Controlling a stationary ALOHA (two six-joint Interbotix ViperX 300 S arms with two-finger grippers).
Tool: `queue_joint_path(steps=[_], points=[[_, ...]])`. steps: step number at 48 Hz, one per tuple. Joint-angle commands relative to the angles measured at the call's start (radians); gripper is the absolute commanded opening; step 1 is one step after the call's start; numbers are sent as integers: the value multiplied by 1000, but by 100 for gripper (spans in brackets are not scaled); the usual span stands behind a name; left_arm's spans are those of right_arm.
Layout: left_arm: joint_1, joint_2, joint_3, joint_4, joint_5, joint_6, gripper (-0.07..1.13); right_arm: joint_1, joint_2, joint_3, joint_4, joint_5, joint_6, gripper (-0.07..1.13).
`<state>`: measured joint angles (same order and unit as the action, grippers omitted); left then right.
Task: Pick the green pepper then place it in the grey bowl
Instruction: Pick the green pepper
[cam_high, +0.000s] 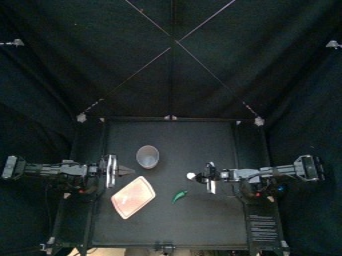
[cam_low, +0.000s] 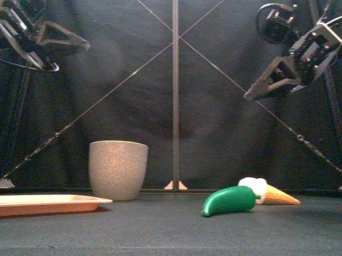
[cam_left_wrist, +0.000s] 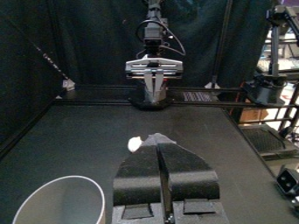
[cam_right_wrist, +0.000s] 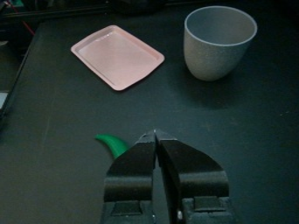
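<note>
From above, the green pepper (cam_high: 178, 196) lies on the table (cam_high: 201, 225) a little right of its middle, in the front half. Its long axis slants from front-left to back-right. The right gripper (cam_high: 205, 178) hovers just behind it and to its right, much nearer than the left gripper (cam_high: 104, 172), which hangs by the table's left edge. The grey cup (cam_high: 147, 155) stands further back and to the left of the pepper. The pink tray (cam_high: 132, 198) lies just left of the pepper.

From the front edge, the pepper rests flat, with an orange-and-white toy (cam_low: 267, 192) close behind it. Both arms are high above the table.

At the left wrist, the jaws are pressed together and hold nothing.

At the right wrist, the jaws are also pressed together and empty. The pepper shows beside their tips, on the tray's side. The right gripper will likely need to spread, shift toward the front-left and descend.
</note>
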<state>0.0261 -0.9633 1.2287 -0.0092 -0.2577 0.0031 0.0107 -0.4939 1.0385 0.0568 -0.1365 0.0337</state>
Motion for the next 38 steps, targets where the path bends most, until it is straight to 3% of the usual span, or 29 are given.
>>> queue_joint_path(steps=[1,10,26,38], points=[[17,5,-6,-2,-5,0,11,20,87,-77,81,-12,2,65],[41,5,-3,-2,-5,2,11,38,236,-135,196,-5,-3,98],[78,5,-3,2,-5,3,11,123,417,-218,135,126,3,98],[78,3,-3,3,-5,3,11,137,483,-275,120,245,3,98]])
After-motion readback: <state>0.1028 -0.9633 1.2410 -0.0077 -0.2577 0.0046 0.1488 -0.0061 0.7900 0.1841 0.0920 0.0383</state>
